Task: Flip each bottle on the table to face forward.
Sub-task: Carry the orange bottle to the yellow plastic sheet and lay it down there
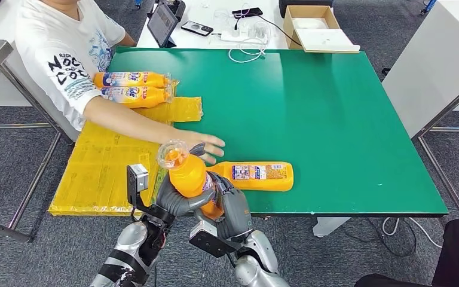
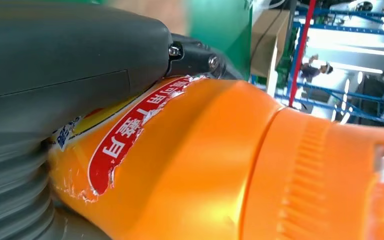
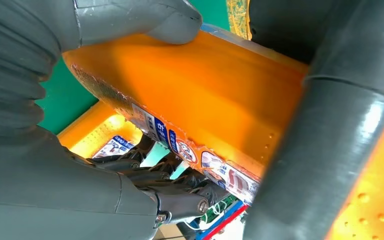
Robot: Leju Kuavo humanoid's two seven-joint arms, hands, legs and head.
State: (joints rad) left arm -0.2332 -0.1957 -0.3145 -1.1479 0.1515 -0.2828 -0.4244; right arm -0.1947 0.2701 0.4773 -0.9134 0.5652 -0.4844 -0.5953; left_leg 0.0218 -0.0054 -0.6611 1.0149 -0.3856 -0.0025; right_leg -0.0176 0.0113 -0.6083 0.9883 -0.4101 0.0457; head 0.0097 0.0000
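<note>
An orange bottle (image 1: 188, 173) with a clear cap is held up above the green table's (image 1: 334, 119) front edge, cap pointing away from me. My left hand (image 1: 170, 200) grips its upper body from the left, and my right hand (image 1: 230, 200) grips it from the right. The left wrist view shows the orange bottle (image 2: 205, 165) close, with a red label, under my left hand (image 2: 65, 60). In the right wrist view my right hand (image 3: 55, 100) wraps the bottle (image 3: 205, 95). A second orange bottle (image 1: 257, 176) lies on its side near the front edge.
A person sits at the table's left, one hand (image 1: 206, 146) reaching onto the table just behind the held bottle. Two more orange bottles (image 1: 132, 88) lie beside the person on yellow sheeting (image 1: 104, 173). A cardboard box (image 1: 318, 27), phones and cables sit beyond the far edge.
</note>
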